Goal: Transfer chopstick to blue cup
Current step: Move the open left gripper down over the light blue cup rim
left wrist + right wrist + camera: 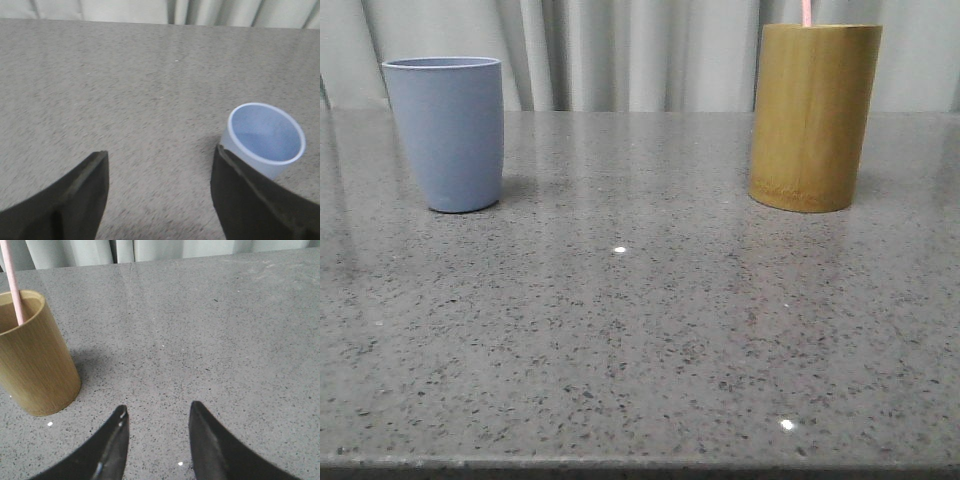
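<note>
my left gripper (pixel 159 192) is hanging over the grey speckled bench (pixel 640 330) with its two dark fingers (pixel 75 200) spread wide apart and nothing between them. the blue cup (pixel 265 137) is standing upright on the bench just beside one of those fingers, its lower wall partly hidden behind the fingertip, its mouth open toward my wrist camera and its inside looking bare. i cannot tell whether the finger is touching the cup.

my right gripper (pixel 157 415) is also hovering above the bench, its fingers (pixel 112 450) parted with bare bench showing in the gap, gripping nothing. the bamboo holder (pixel 35 360) is standing upright near this gripper, off to the side of one finger and clearly apart from it, casting a shadow on the bench toward the gripper. the chopstick (pixel 13 282) is sitting inside that holder, leaning against its far rim and sticking up out of the mouth.

in the front view, the blue cup (pixel 447 132) is resting on the side of my left arm and the bamboo holder (pixel 813 115) on the side of my right arm, well apart from each other, with the pink tip of the chopstick (pixel 806 12) rising above the holder's rim. pale curtains (pixel 630 50) are hanging behind the bench.
</note>
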Motion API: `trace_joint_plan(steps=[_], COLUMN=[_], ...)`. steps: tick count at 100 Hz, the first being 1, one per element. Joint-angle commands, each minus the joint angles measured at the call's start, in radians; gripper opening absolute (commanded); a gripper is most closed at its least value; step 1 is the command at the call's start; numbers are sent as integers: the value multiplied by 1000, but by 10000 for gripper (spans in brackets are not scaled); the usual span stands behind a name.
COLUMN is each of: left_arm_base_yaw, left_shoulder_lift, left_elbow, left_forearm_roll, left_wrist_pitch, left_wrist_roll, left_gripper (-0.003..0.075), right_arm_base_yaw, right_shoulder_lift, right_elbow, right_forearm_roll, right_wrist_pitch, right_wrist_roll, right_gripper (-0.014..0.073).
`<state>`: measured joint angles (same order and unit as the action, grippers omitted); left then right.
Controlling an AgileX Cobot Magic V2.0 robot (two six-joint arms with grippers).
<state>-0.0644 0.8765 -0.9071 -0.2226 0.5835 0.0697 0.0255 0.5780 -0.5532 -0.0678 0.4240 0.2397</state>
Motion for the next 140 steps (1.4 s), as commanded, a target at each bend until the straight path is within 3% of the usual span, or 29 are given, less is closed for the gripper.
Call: trace_joint_plan(steps=[1,26,55,92,113,140], left_arm_base_yaw=[-47,-149,-189,-189,-189,-189], left_shoulder_lift=[70,307,584,748,773,783], left_elbow=[-108,-356,-610,-678,-678,-678], left_forearm_roll=[-21,-21,-21,-21,-21,-21], left_wrist_pitch=[-34,124,344,437,447,470], left_wrist_roll=[-4,-4,-4,-4,-4,-6], left_gripper=[441,440,440,434,323,65], right_arm_base_yaw=[-5,-5,-5,-5,-5,-5], right_shoulder_lift=[9,9,9,9,9,9], right_elbow=[-39,-39,-39,-39,-39,-39], right_forearm_roll=[-12,-12,-12,-12,-12,-12], right_wrist_pitch=[-70,-70,-71,-78,-78,-78], right_wrist_roll=[4,4,4,4,4,4], right_gripper=[314,314,311,311,311,311])
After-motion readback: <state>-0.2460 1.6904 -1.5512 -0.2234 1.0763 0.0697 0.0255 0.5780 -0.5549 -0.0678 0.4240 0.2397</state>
